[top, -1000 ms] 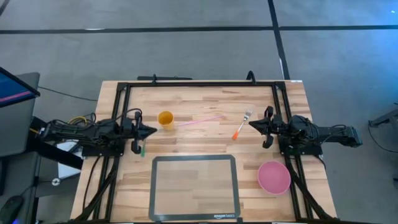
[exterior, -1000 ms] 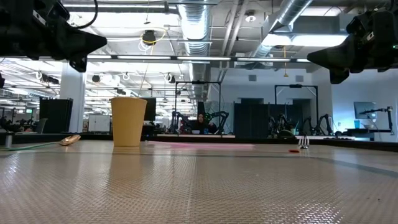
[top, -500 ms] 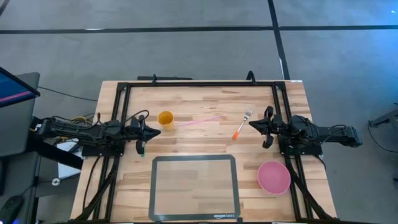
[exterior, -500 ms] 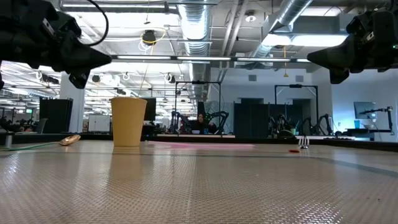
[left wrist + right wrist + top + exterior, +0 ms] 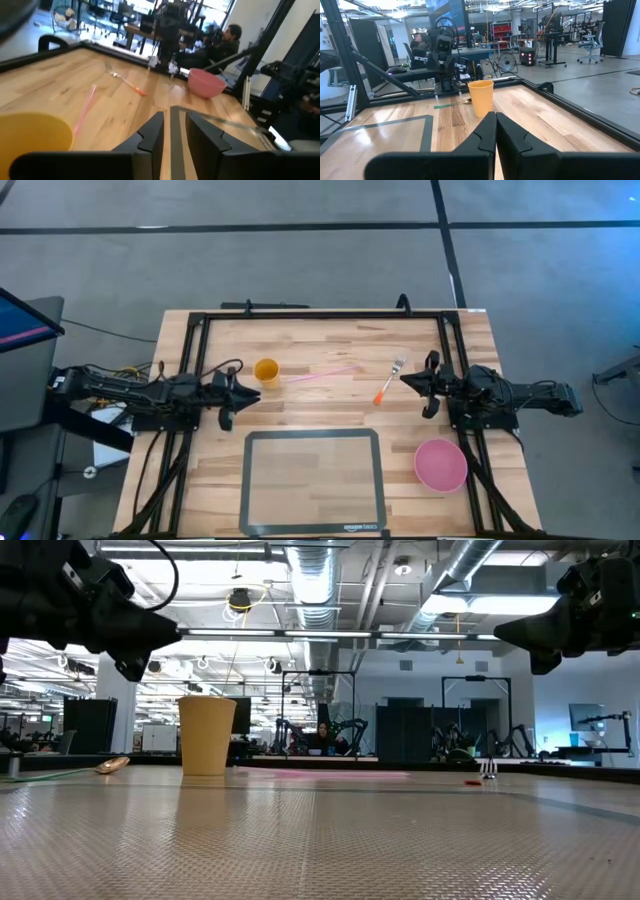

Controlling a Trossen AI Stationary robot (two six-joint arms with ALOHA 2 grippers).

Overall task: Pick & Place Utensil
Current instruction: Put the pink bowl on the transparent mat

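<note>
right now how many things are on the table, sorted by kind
cups: 1, yellow cup
bowls: 1, pink bowl
forks: 1, fork with orange handle
straws: 1, pink straw
spoons: 1, green-handled spoon
mats: 1, grey-edged mat
total: 6

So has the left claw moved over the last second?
Yes. In the high view the left claw has slid forward along the table, its tip now just below the yellow cup; before, it sat further back.
</note>
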